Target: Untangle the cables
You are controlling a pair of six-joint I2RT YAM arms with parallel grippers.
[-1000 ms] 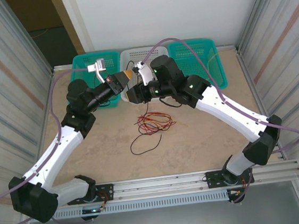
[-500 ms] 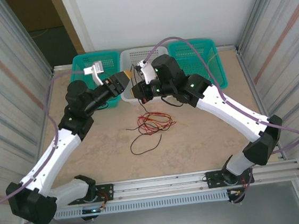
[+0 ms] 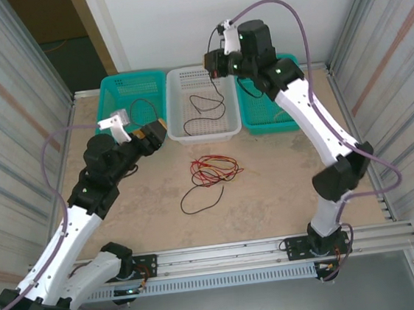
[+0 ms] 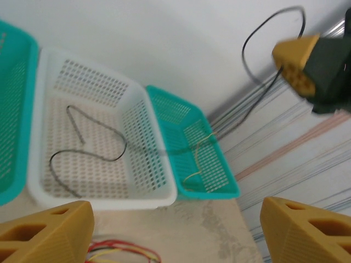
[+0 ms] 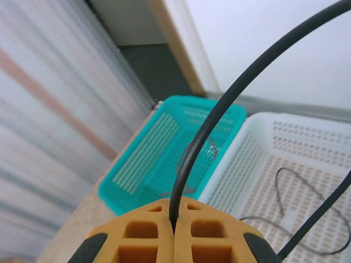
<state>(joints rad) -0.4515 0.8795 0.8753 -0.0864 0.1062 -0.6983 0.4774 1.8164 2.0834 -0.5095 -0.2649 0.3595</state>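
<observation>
While the left end effector (image 3: 158,128) hangs with its fingers apart just beside the left teal basket (image 3: 133,76), the tangled red, yellow and black cables (image 3: 213,170) lie mid-tabletop (image 3: 284,184). Farther right, the raised right end effector (image 3: 213,61) is clamped on a black cable (image 5: 219,109) above the white basket (image 3: 203,135).

Left arm (image 3: 74,228) and right arm (image 3: 314,118): white shells, black joints, a lilac cable (image 3: 274,0) along each. Left gripper (image 4: 175,212) and right gripper (image 5: 174,222) have mustard-yellow fingers (image 4: 49,230) with square pockets.
</observation>
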